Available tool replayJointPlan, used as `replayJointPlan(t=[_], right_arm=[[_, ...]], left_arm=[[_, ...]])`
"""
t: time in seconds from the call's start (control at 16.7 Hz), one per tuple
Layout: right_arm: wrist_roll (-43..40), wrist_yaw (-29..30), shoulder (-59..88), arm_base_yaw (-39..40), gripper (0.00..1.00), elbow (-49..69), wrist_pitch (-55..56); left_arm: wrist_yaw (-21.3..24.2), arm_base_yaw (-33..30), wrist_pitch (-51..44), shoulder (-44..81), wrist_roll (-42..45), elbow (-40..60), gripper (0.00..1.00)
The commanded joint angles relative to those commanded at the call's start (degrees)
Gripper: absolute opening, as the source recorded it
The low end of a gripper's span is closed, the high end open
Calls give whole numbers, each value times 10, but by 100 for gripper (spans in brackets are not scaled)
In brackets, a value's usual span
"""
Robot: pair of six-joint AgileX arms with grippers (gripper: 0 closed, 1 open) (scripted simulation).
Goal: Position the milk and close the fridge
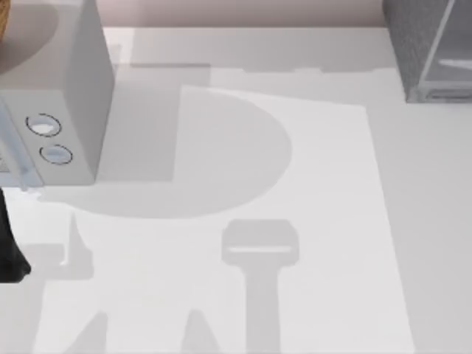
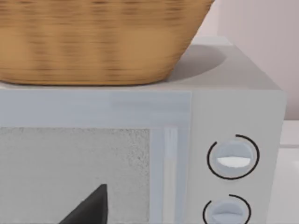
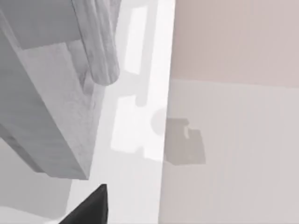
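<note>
**Ana:** Grey speckled cabinet up in the far right corner of the bench (image 1: 332,147), that's the fridge (image 1: 420,44), with its paler glassy door panel (image 1: 451,51) facing out. Can you tell whether it's shut?

**Ben:** Not with any certainty. From above I get just a corner of it, cut off by the edge of the view. The panel looks slanted against the body, so my guess is it stands ajar, but that's a guess.

**Ana:** And the milk?

**Ben:** Can't place it. No carton on the open bench, and the fridge's inside is hidden from here. It may already be in there; I can't say.

**Ana:** What about the arms?

**Ben:** The left arm (image 1: 11,251) is a dark shape at the bench's left edge, close in front of the lighter box with two dials (image 1: 59,110). Its wrist camera looks straight at that box's dials (image 2: 232,157), with a wicker basket (image 2: 93,42) sitting on top. Whether either arm's jaws are apart or together, I cannot tell.

**Ana:** So how far along?

**Ben:** I'd judge the closing is still to do, and possibly the milk too.
</note>
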Motion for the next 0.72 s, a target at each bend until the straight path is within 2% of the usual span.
replayJointPlan(t=[0.48,0.72], right_arm=[[377,61,-1,229,100,-7,306],[496,80,-5,293,100,-15,404]], left_arm=[[0,0,0,0,0,0,100],[0,0,0,0,0,0,100]])
